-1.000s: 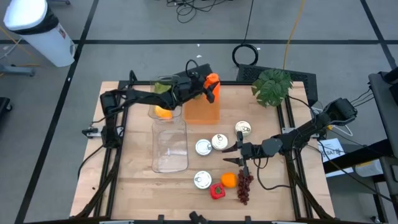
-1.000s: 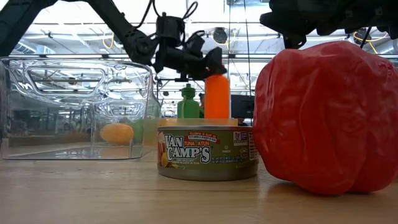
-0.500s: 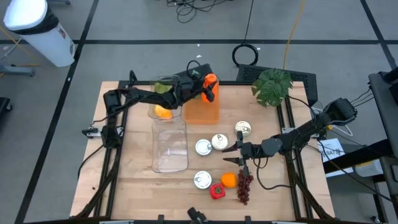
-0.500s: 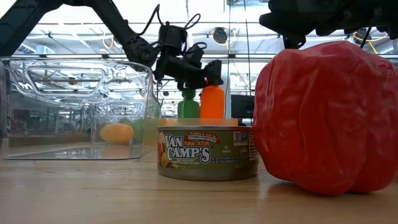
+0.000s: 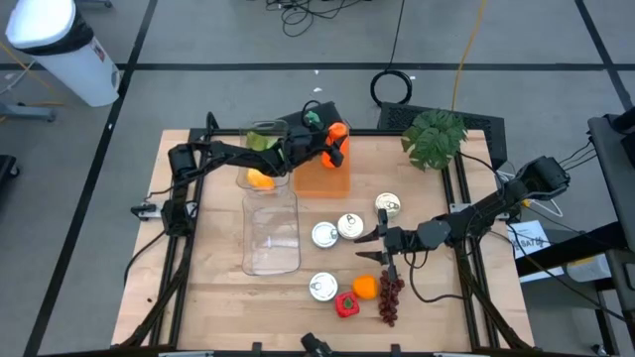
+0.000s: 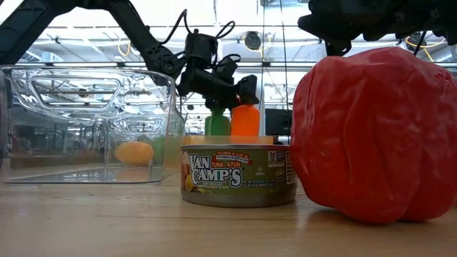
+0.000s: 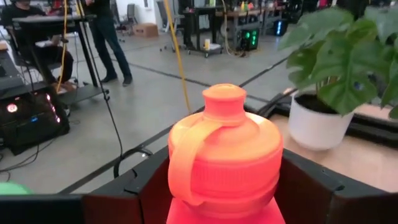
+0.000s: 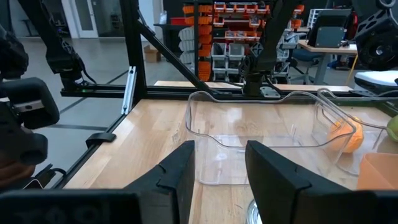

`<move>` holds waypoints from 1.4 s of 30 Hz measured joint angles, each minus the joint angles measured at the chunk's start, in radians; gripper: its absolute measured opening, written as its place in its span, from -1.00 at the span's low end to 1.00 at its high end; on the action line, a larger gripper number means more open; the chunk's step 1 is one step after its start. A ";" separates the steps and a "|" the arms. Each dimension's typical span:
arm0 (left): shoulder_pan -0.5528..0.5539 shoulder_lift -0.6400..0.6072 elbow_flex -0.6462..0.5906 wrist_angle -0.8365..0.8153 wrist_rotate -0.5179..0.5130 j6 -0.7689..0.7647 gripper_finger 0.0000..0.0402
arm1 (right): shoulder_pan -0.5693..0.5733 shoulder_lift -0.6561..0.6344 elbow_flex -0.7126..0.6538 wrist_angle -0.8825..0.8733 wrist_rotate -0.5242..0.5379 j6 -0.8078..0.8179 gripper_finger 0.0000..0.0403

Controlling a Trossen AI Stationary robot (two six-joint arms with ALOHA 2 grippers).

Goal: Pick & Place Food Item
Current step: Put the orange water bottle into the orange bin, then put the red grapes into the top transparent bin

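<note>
An orange bottle (image 7: 224,137) with a cap and a loop handle stands upright between my left gripper's fingers. My left gripper (image 5: 334,149) reaches in from the table's left and holds the bottle (image 5: 338,132) over the orange bin (image 5: 322,180) at the far middle. In the low view the bottle (image 6: 245,120) stands beside a green bottle (image 6: 217,121). My right gripper (image 5: 370,248) waits open above the table's right half, near the cans, with nothing between its fingers (image 8: 177,171). My left gripper pinches the orange bottle's body just below the shoulder (image 7: 181,183) between its two fingers (image 7: 146,193). The fingers come level from the table's left, one on each side. The bottle is upright. Its lower end is inside the orange bin, hidden.
Two clear bins (image 5: 271,233) (image 5: 260,149) lie left of the orange bin; the far one holds an orange fruit (image 5: 260,179). Several tuna cans (image 5: 349,226), a red pepper (image 5: 346,304), an orange (image 5: 365,287) and grapes (image 5: 390,299) lie front right. A potted plant (image 5: 434,137) stands at the far right.
My left gripper has gone down with the orange bottle, keeping it upright. The bottle now stands lower over the orange bin, level with the green bottle beside it.
</note>
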 joint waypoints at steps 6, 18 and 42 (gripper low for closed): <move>0.001 0.000 0.000 -0.063 -0.001 -0.006 0.36 | 0.000 0.000 0.000 0.000 0.000 0.000 -0.37; -0.024 0.000 0.000 -0.046 -0.002 0.010 0.54 | 0.000 0.000 0.000 0.000 0.000 0.000 -0.37; -0.066 -0.241 -0.001 -0.403 -0.106 0.033 0.53 | 0.000 0.000 0.001 -0.024 0.000 0.000 -0.37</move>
